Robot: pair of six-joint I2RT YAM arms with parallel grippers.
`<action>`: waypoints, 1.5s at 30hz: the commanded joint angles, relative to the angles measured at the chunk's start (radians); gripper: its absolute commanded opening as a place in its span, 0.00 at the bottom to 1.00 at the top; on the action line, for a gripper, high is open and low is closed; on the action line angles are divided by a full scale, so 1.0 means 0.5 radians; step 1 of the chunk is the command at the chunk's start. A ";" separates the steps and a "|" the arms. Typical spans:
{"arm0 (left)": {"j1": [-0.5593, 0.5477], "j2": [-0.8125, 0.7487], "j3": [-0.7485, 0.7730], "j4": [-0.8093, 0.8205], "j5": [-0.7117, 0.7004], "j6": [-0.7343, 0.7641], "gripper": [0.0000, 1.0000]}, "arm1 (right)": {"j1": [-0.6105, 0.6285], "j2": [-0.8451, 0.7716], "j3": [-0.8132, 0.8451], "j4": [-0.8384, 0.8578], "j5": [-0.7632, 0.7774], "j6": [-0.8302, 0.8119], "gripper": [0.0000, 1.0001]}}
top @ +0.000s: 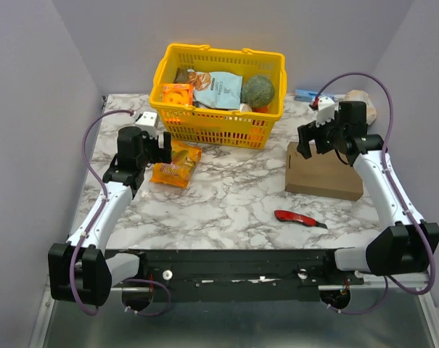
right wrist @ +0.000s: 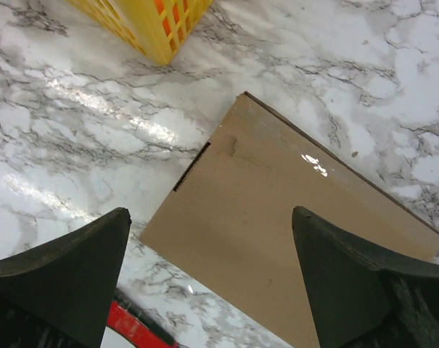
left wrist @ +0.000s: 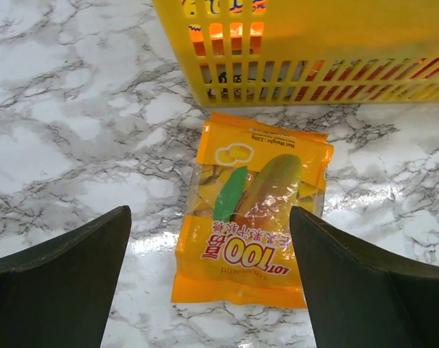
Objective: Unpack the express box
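The express box [top: 322,174] is a flat brown cardboard mailer lying shut on the right of the marble table; in the right wrist view its lid [right wrist: 277,239] fills the middle. My right gripper [top: 317,139] hovers over the box's far left part, open and empty [right wrist: 210,221]. My left gripper [top: 155,145] hangs open at the left, above an orange snack packet [top: 175,164]; the packet [left wrist: 252,217] lies flat between and beyond the two dark fingers [left wrist: 67,279].
A yellow basket [top: 266,72] with several groceries stands at the back centre, its wall [left wrist: 313,43] just past the packet. A red utility knife [top: 297,218] lies in front of the box. A blue item [top: 306,94] and a pale bag lie at the back right.
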 commanded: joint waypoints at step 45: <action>-0.150 -0.155 -0.095 -0.253 0.558 0.406 0.99 | 0.856 0.248 -1.036 -0.058 0.003 -1.798 0.54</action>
